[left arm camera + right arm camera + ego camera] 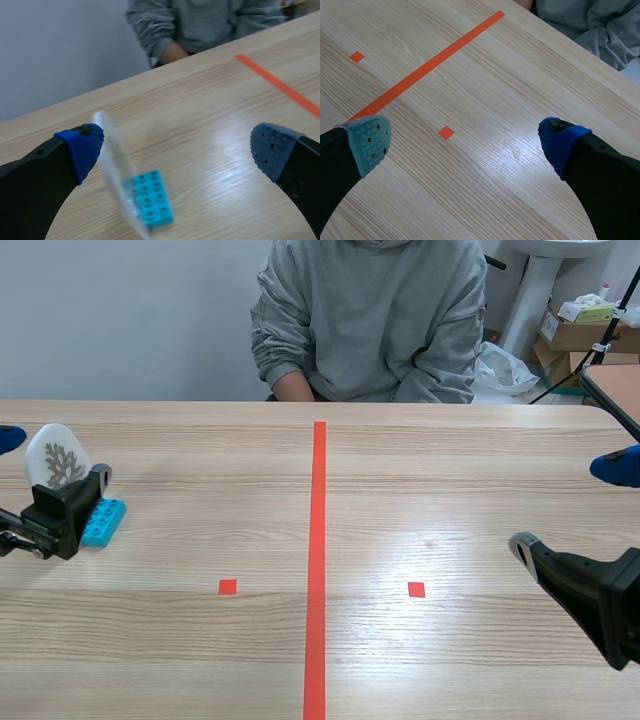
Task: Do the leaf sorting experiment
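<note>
Standing near the left edge of the pale wooden table (450, 470) was a translucent oval card (57, 457) bearing a grey branching leaf, upright, its lower edge set in a cyan studded toy brick (103, 522); in the left wrist view the card showed edge-on, tilted a little over the brick. The left gripper (177, 152) was spread wide around the card and held nothing; the card stood just beside one blue pad (82, 150) and well apart from the other; contact with that pad could not be told. The right gripper (466, 144) was near the table's right edge, fingers wide apart, gripping nothing, bare wood beneath it. An orange-red tape line (318, 560) ran down the table's middle; a person in a grey hooded sweatshirt (370, 320) sat at the far edge.
</note>
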`<state>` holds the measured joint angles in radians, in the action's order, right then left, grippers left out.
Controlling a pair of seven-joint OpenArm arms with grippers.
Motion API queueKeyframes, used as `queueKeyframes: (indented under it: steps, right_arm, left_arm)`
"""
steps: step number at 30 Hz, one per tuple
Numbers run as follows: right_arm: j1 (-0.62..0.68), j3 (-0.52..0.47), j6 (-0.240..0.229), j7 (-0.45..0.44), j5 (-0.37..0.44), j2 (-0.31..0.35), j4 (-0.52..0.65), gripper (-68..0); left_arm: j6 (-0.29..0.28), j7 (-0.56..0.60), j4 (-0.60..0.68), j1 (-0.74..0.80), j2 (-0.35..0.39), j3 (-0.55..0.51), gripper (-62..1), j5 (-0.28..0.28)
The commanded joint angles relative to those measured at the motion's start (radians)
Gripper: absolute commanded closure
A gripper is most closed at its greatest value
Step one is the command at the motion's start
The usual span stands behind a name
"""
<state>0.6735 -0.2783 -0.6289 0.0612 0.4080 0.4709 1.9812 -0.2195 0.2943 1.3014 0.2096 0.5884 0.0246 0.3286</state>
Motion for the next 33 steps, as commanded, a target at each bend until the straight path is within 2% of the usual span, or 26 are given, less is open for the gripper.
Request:
queueKeyframes:
  steps: [1, 3, 6, 10, 17, 21, 26, 30, 33]
  right_arm:
    - [-0.009, 0.003, 0.000, -0.015, 0.011, 0.000, 0.001, -60.4]
    - [-0.009, 0.003, 0.000, -0.014, 0.011, 0.000, 0.001, -60.4]
    - [-0.009, 0.003, 0.000, -0.014, 0.011, 0.000, 0.001, -60.4]
    - [-0.009, 0.003, 0.000, -0.014, 0.011, 0.000, 0.001, -60.4]
    - [-0.009, 0.003, 0.000, -0.011, 0.011, 0.000, 0.001, -60.4]
    - [-0.009, 0.003, 0.000, -0.007, 0.011, 0.000, 0.001, -60.4]
    - [-0.009, 0.003, 0.000, -0.007, 0.011, 0.000, 0.001, -60.4]
    - [-0.009, 0.003, 0.000, -0.006, 0.010, 0.000, 0.001, -60.4]
    - [-0.009, 0.003, 0.000, -0.003, 0.011, 0.000, 0.001, -60.4]
  left_arm:
    - [-0.021, -0.011, 0.027, 0.020, 0.003, -0.004, -62.3, 0.004]
    - [-0.051, -0.026, 0.079, 0.059, 0.005, -0.004, -62.3, 0.004]
    - [-0.064, -0.050, 0.155, 0.114, 0.005, -0.004, -62.3, 0.003]
    - [-0.079, -0.060, 0.255, 0.197, 0.005, -0.004, -62.3, -0.038]
    - [-0.136, -0.064, 0.383, 0.306, 0.006, -0.004, -62.3, -0.038]
    - [-0.146, -0.068, 0.429, 0.341, 0.009, -0.003, -62.3, -0.038]
    - [-0.188, -0.068, 0.454, 0.373, 0.014, -0.003, -62.3, -0.038]
    - [-0.199, -0.059, 0.454, 0.395, 0.041, -0.007, -62.3, -0.033]
    - [-0.200, -0.058, 0.454, 0.403, 0.044, -0.032, -62.3, -0.006]
